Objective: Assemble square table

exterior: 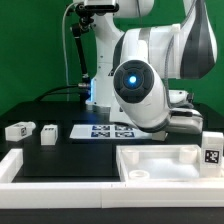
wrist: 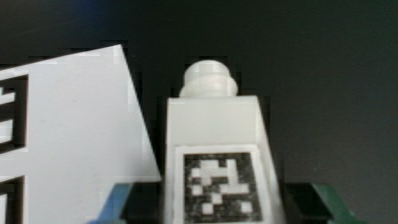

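Note:
In the wrist view a white table leg lies on the black table, its rounded peg end pointing away and its black-and-white tag near the jaws. My gripper straddles the tagged end. The dark fingers reach both sides of the leg and look closed against it. In the exterior view the arm's own bulk hides the gripper and most of this leg. The square table top lies at the front right of the exterior view. Two more legs lie at the left and another tagged leg stands at the right.
The marker board lies in the middle of the table and shows right beside the gripped leg as the marker board. A long white wall piece runs along the front left. The robot base stands behind.

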Robot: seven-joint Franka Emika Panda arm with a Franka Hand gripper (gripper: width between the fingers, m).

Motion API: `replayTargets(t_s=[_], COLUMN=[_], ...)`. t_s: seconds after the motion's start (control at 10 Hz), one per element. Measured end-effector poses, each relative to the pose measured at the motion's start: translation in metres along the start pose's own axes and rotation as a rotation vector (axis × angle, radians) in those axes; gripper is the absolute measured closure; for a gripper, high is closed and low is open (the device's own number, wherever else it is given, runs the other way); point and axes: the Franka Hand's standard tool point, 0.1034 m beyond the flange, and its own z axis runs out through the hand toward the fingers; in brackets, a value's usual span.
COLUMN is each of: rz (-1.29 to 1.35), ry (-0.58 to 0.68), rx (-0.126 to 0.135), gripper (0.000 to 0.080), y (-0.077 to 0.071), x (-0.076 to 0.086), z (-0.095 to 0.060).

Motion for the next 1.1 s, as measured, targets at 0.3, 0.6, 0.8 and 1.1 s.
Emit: replayTargets(t_s=[0.3,0.6,0.8,1.1], rz=[0.001,-0.064,-0.083,-0.096], ry=[0.000,0.090,0.142,0.317], rx=[0.001,-0.026,-0.010,-0.003], gripper=[0.0512,0.0511,0.0511,0.0511], y=[0.000,-0.003,-0.001,-0.006], x=[0.000,-0.021,-0.044,-0.031], z=[0.000,-0.070,-0.092,-0.097])
